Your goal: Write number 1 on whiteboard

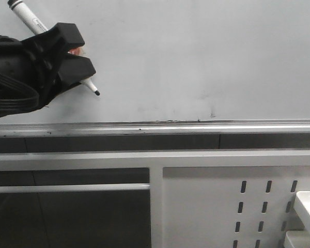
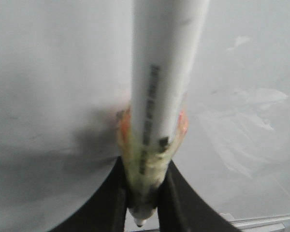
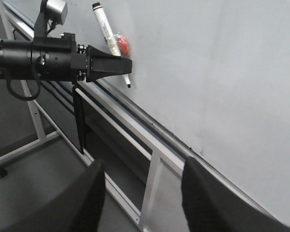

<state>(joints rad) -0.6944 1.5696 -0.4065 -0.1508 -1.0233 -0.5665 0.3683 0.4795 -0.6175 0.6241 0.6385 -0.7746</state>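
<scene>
The whiteboard fills the upper part of the front view, with a silver rail along its lower edge. No black stroke of the number 1 shows on it, only faint smudges. My left gripper is at the board's upper left, shut on a white marker whose black tip points down-right close to the board; I cannot tell if it touches. The left wrist view shows the marker clamped in that gripper. My right gripper is open and empty, away from the board.
Below the rail is a grey metal frame with a white perforated panel. A white tray with something red in it sits at the lower right corner. The right wrist view shows the left arm reaching to the board.
</scene>
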